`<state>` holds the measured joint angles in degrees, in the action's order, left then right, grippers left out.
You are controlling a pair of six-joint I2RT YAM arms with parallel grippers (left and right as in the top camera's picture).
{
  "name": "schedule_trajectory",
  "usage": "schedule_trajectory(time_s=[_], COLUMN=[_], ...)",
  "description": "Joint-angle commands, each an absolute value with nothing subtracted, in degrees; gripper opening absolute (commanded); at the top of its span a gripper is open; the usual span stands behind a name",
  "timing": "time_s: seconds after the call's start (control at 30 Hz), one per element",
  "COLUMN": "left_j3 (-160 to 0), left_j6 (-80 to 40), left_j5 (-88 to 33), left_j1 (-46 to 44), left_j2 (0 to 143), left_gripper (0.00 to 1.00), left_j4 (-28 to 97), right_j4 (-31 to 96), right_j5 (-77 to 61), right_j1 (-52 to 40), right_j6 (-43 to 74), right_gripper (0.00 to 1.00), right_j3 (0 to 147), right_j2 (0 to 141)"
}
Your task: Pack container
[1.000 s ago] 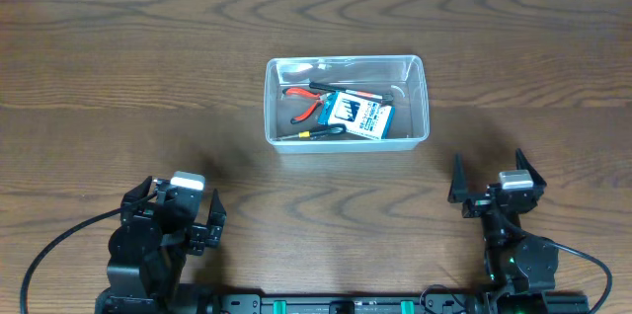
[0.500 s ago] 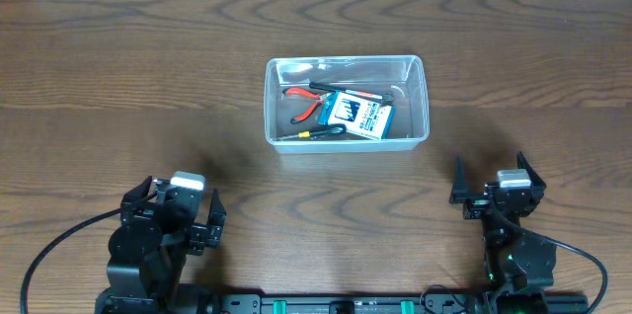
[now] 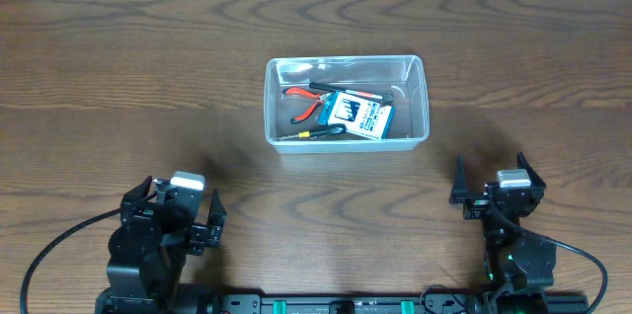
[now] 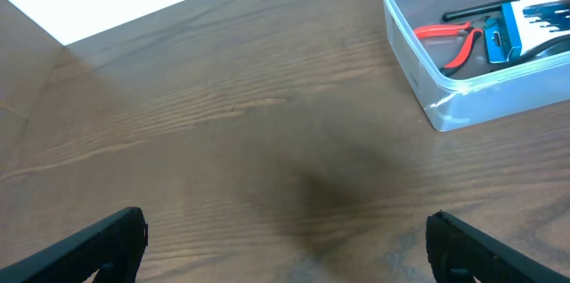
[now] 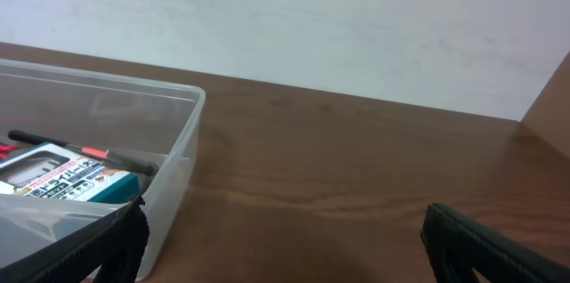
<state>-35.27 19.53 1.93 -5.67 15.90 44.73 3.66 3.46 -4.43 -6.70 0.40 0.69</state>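
The clear plastic container stands at the table's middle. Inside lie red-handled pliers, a blue-and-white box, a black tool with a yellow tip and a thin black-and-red tool. It also shows in the left wrist view and the right wrist view. My left gripper is open and empty near the front left edge, far from the container; its fingers frame bare wood. My right gripper is open and empty at the front right, below the container's right end.
The wooden table stretches around the container. A pale wall runs beyond its far edge. Black cables trail from both arm bases at the front edge.
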Motion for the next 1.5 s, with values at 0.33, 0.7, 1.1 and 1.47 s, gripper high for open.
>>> schedule_trajectory(time_s=[0.33,0.7,1.1,1.47], left_j3=[-34.3,-15.3,-2.0,-0.2], left_j6=[6.3,3.7,7.9,6.8], left_j5=[-10.5,-13.6,-12.8,-12.9], left_j1=[-5.9,-7.2,-7.5,-7.4], left_j2=[6.3,1.9,0.1,0.1], left_gripper=[0.98,0.98,0.98,0.98], left_j4=[45.7,11.9,-2.7,2.9], right_j4=[3.9,3.9,3.9,3.9], right_j5=[4.3,4.3,4.3,4.3], right_j1=[-4.8,-4.8,-4.8,-4.8], right_j6=[-7.4,-7.4,-7.4,-7.4], right_gripper=[0.99,0.99,0.99,0.99], right_j3=[0.3,0.3,0.3,0.3], right_j2=[0.3,0.3,0.3,0.3])
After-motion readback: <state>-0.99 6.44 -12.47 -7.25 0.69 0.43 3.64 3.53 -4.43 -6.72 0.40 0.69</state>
